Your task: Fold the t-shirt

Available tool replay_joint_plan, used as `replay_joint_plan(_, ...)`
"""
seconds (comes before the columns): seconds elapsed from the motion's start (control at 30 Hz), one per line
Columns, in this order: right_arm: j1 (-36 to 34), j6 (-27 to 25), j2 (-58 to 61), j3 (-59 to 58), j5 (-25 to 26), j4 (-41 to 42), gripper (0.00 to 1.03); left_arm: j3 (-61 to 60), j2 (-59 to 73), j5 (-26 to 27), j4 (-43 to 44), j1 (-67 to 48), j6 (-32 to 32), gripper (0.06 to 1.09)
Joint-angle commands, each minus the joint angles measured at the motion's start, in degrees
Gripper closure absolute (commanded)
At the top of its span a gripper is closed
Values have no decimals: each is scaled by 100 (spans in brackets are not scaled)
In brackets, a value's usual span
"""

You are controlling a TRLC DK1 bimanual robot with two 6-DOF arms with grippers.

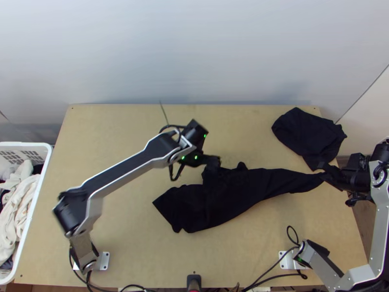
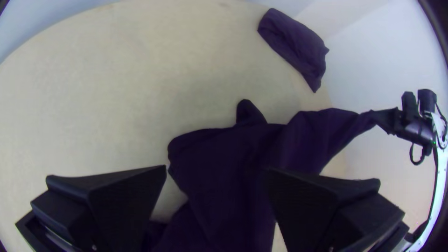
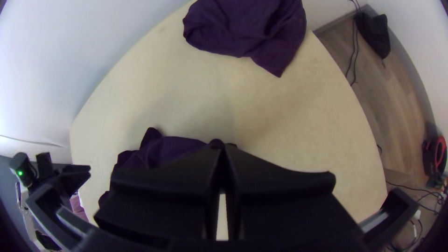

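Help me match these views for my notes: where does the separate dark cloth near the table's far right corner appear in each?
Top view: the cloth lies by the far right corner of the table.
Left wrist view: the cloth lies near the table's edge, beyond the t-shirt.
Right wrist view: the cloth lies across bare table from the t-shirt, cut off by the picture's edge.
Shared landmark: the t-shirt, held by the right gripper.
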Motion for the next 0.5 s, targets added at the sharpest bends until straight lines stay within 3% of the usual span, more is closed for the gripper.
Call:
replay_joint_plan(0.0, 46, 72, -45, -22, -10, 122, 100, 859, 1217, -82, -281, 310, 180, 11)
replay_joint_plan(0.47, 459, 608, -28, 136, -159, 508, 100, 877, 1894, -407, -404, 161, 505, 11)
